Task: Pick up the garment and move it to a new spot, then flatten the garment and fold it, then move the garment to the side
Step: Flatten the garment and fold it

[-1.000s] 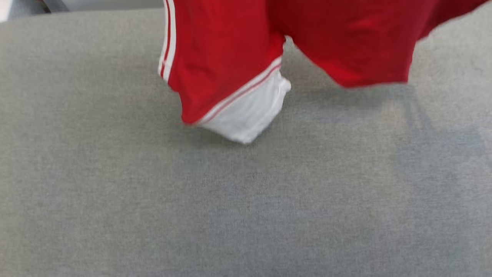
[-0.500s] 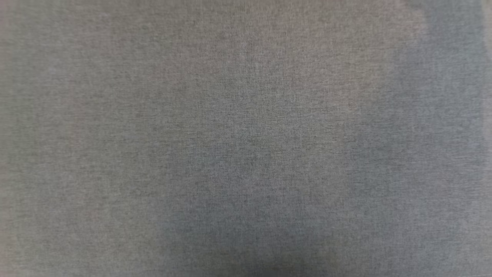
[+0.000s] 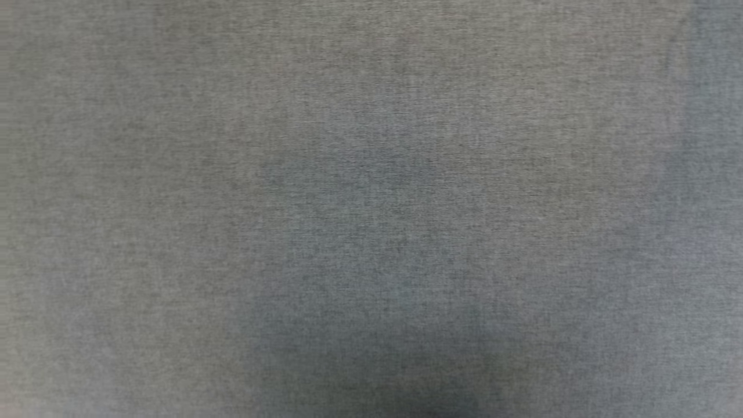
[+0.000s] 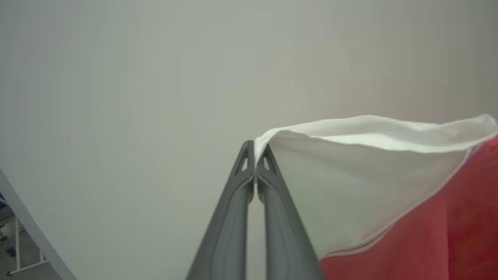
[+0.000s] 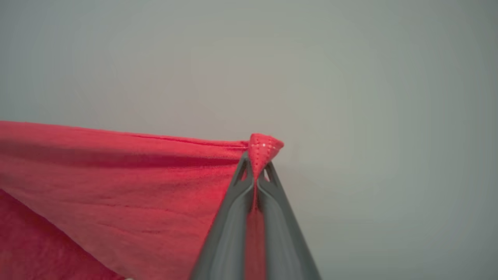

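Red shirt [image 5: 116,182] runs sideways from our left gripper [image 4: 255,149], clamped on a white sleeve edge [image 4: 369,130], to our right gripper [image 5: 255,163], pinching a red corner [image 5: 265,146], so we'd lower both evenly onto grey cloth [image 3: 371,209].

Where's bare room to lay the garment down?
The grey surface is bare edge to edge in the head view, with a shadow at bottom middle. Crowded at the arms: the garment stretches between left pincer and right pincer, both shut on it.
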{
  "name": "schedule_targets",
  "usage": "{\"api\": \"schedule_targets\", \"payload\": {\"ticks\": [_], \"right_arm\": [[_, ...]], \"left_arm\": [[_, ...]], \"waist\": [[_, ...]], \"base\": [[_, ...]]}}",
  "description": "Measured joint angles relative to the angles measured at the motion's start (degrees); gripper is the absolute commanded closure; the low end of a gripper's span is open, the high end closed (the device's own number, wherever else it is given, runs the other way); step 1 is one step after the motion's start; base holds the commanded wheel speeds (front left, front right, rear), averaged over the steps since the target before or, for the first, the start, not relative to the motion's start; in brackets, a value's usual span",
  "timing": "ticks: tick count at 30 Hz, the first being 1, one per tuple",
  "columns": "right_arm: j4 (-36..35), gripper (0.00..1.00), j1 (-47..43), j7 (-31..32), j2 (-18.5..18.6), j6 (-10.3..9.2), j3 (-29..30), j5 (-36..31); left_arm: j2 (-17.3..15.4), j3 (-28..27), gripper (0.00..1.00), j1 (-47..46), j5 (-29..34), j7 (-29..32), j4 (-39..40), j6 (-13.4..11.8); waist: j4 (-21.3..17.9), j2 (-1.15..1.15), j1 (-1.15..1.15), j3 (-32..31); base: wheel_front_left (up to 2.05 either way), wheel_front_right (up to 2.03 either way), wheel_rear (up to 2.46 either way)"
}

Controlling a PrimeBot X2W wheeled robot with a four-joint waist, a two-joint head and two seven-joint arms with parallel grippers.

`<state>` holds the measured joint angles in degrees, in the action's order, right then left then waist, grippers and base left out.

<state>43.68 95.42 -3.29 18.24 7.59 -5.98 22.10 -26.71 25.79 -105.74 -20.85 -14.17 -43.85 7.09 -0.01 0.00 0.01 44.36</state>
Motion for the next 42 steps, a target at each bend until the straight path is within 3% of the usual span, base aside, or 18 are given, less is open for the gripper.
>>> {"api": "schedule_targets", "payload": {"ticks": [9, 20, 31, 42], "right_arm": [[0.5, 1.0, -13.4, -2.6, 2.1, 0.0, -7.3, 7.6], [-3.8, 1.0, -36.1, -1.9, 7.1, -0.04, -15.5, 18.7], [-6.1, 1.0, -54.8, -0.9, 9.8, -0.04, -20.3, 27.6], [-7.7, 1.0, -67.7, -0.4, 11.0, -0.04, -21.5, 35.1]], "left_arm": [[4.2, 0.0, 1.0, 20.8, -3.7, -0.5, 8.2, 0.2], [4.7, 0.3, 1.0, 48.5, -7.9, -0.5, 13.8, 0.2], [1.6, 3.2, 1.0, 71.1, -12.5, 4.1, 18.4, -0.3], [-4.3, 4.4, 1.0, 88.5, -15.5, 9.3, 31.9, -3.0]], "waist": [[2.3, 0.0, 0.0, -3.5], [3.5, 0.0, -0.02, -12.9], [4.8, 0.0, -0.02, -24.2], [5.4, 0.0, -0.02, -33.9]], "base": [[0.0, 0.0, 0.0], [0.0, 0.0, 0.0], [0.0, 0.0, 0.0], [0.0, 0.0, 0.0]]}}
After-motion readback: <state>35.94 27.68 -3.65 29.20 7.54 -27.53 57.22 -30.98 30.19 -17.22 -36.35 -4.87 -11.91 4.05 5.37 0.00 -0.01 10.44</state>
